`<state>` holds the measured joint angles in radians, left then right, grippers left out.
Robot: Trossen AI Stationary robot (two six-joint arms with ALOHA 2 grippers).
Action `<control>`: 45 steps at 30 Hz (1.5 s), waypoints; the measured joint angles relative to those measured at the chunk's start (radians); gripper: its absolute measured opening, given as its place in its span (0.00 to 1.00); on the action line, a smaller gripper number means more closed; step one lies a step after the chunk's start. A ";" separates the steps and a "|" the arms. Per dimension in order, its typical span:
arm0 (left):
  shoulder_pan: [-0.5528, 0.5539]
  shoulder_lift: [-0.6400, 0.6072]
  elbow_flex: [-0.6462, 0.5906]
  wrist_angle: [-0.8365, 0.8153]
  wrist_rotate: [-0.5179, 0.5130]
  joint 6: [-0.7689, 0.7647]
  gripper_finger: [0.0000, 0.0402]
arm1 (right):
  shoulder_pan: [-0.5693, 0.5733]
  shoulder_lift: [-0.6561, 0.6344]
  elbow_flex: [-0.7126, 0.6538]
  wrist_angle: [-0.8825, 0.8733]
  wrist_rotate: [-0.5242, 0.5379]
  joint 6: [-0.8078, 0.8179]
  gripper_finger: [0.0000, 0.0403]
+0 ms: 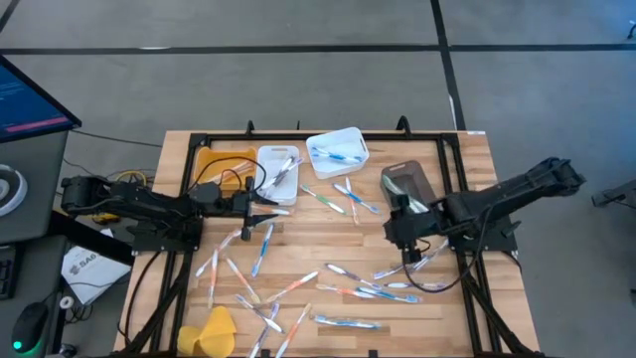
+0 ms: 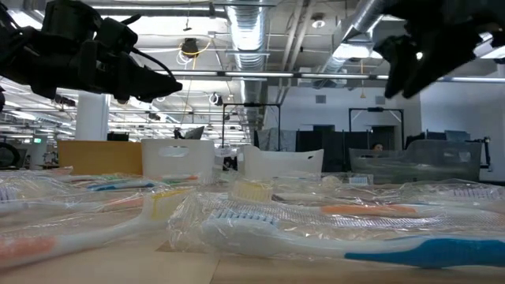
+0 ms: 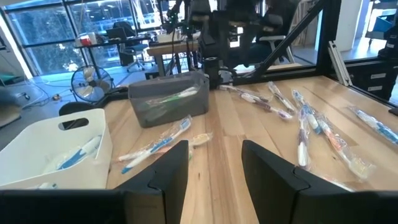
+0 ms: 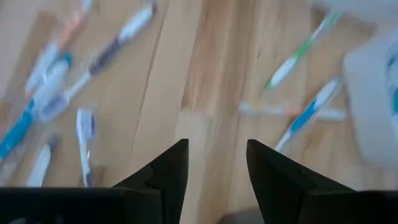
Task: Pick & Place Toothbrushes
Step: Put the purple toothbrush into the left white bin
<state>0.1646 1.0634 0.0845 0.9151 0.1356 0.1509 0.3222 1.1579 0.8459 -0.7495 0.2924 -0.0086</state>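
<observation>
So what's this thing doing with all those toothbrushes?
Two robot arms are sorting wrapped toothbrushes from the table into bins at the far edge. Some are in already; most lie scattered. Right now both the left gripper and the right gripper hover open and empty above the table.

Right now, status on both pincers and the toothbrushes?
Left pincer open, empty. Right pincer open, above table. Toothbrushes mostly scattered, few binned. Nothing blocking.
</observation>
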 joint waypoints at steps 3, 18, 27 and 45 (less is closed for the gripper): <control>0.000 0.000 0.000 -0.001 0.000 0.000 0.36 | 0.024 0.030 0.000 -0.009 0.000 0.064 0.38; 0.000 0.000 0.000 -0.008 0.000 -0.010 0.36 | 0.249 0.177 0.000 -0.021 -0.019 0.141 0.39; 0.000 0.000 0.000 -0.009 0.000 -0.010 0.36 | 0.254 0.205 0.000 -0.027 -0.040 0.182 0.39; 0.000 0.000 0.000 -0.009 0.000 -0.023 0.36 | 0.261 0.205 0.000 -0.026 -0.125 0.338 0.39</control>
<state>0.1646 1.0634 0.0845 0.9059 0.1356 0.1278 0.5829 1.3628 0.8459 -0.7755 0.1678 0.3290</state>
